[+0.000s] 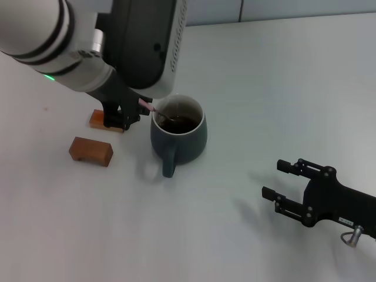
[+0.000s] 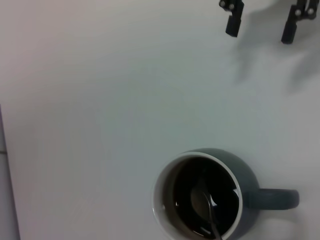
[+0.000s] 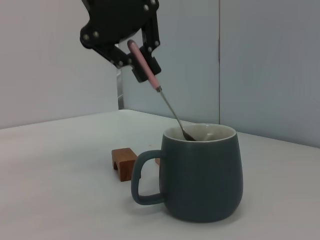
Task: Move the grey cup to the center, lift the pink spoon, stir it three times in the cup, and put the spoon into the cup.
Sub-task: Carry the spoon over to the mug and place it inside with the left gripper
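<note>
Grey cup mid-table. Left gripper pinches pink spoon, bowl inside cup: stirring underway; release pending. Right gripper wide, idle near front-right corner.

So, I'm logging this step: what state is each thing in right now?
grey cup: upright on the table, dark inside, handle toward the robot.
pink spoon: tilted, bowl inside the cup, handle gripped.
left gripper: shut on the spoon handle, above the cup.
right gripper: open, holding nothing, apart from the cup.
wooden blocks: resting beside the cup.

Matt ceramic grey cup, wooden blocks
</note>
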